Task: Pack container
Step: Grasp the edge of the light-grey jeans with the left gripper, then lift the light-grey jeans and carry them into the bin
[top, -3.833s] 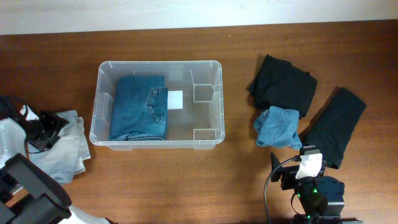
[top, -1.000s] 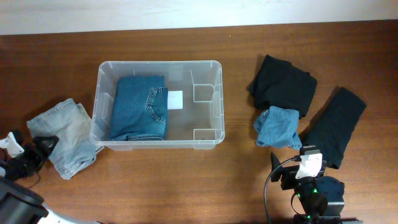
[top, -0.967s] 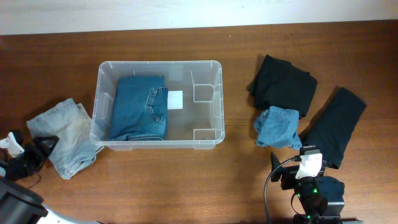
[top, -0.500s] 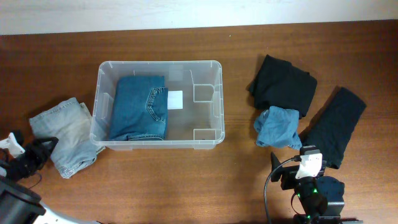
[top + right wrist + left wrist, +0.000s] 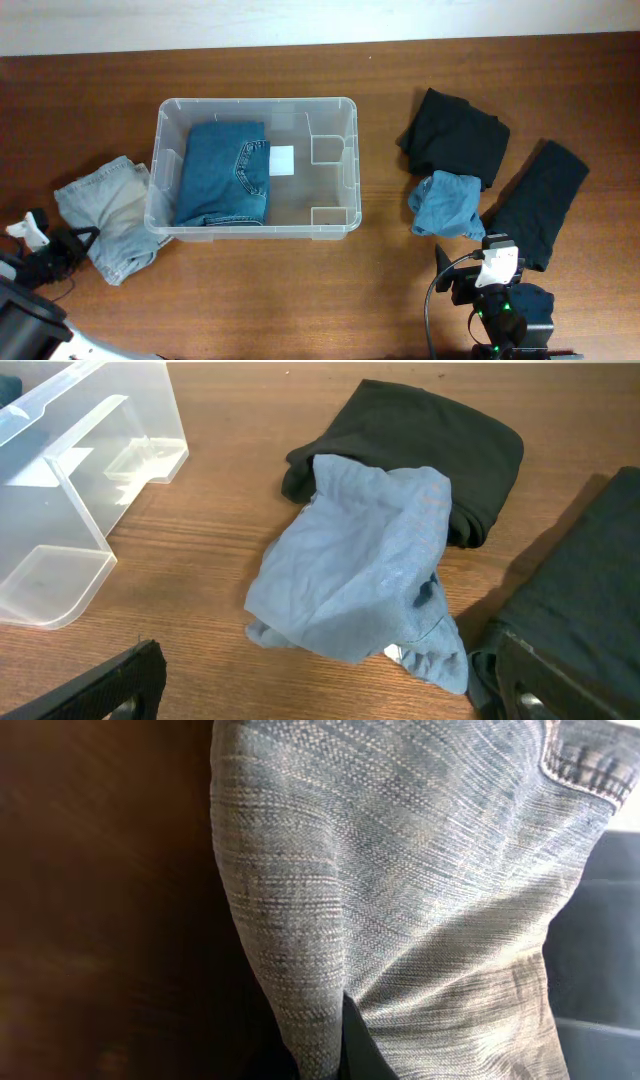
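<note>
The container (image 5: 352, 165) is a clear plastic bin left of the table's centre, with folded blue jeans (image 5: 224, 172) in its left half. Pale grey jeans (image 5: 110, 212) lie against its left wall. My left gripper (image 5: 76, 240) is shut on a fold at their near left edge. In the left wrist view the grey denim (image 5: 400, 890) fills the middle of the frame, and a ridge of it is pinched between the dark fingers (image 5: 362, 1045). My right gripper (image 5: 330, 698) stands open just short of a crumpled light blue garment (image 5: 360, 570), touching nothing.
A folded black garment (image 5: 455, 135) lies right of the bin, under the light blue garment (image 5: 447, 205). A second black garment (image 5: 540, 200) lies further right. The bin's corner (image 5: 60, 470) shows at the left of the right wrist view.
My left gripper has closed on the grey jeans' edge. The jeans have shifted a little right, against the bin wall. The right arm has not moved.
</note>
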`<state>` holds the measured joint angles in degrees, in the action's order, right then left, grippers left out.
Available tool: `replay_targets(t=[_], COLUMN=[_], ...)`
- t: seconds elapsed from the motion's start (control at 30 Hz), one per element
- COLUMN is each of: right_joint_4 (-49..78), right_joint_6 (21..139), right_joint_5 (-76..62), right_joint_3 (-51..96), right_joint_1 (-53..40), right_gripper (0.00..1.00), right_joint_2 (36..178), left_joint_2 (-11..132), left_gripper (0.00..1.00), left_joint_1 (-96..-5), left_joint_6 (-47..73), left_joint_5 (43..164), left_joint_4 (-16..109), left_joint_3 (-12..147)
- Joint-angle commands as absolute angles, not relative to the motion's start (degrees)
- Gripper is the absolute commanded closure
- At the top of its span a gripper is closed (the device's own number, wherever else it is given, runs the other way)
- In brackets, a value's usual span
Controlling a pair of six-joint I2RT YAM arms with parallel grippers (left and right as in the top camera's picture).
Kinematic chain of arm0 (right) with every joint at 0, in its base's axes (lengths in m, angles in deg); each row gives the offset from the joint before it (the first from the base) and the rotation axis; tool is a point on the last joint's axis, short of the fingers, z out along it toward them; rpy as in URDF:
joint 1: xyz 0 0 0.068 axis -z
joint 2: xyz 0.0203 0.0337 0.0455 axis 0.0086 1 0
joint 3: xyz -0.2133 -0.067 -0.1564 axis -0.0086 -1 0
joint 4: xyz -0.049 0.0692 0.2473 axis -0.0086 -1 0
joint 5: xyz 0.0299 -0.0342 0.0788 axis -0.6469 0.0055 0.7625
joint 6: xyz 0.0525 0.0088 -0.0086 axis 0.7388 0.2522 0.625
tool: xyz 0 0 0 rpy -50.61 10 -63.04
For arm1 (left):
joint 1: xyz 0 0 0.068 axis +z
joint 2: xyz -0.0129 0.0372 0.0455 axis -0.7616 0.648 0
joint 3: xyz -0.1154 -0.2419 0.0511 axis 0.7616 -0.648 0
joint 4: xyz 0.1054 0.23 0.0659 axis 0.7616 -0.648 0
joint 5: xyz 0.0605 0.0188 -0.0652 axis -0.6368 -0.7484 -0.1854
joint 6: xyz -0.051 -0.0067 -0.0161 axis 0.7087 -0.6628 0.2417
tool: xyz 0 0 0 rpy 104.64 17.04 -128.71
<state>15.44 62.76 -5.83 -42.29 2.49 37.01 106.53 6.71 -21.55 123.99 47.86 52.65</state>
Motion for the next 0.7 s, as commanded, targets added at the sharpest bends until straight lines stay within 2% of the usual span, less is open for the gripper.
replay_targets(t=[0.0,0.23,0.5,0.67], right_joint_4=[15.4,15.4,15.4,15.4], right_joint_6=[62.4,62.4,62.4,62.4], right_joint_5=[-5.5,-5.5,-5.5,-5.5], right_joint_3=[-42.7,-42.7,-42.7,-42.7], right_joint_1=[2.9,2.9,2.9,2.9], right_gripper=[0.02,0.02,0.02,0.02], right_joint_2=[36.7,36.7,36.7,36.7], left_joint_2=[108.4,97.8,78.0,63.0], left_gripper=[1.0,1.0,1.0,1.0], left_joint_1=[6.4,6.7,5.5,-1.8], left_joint_6=[-21.4,-21.4,-19.3,-12.3], left_joint_5=[124.3,125.5,125.5,125.5], left_joint_4=[39.7,26.9,21.5,22.0], left_joint_3=[54.6,64.3,73.3,75.0])
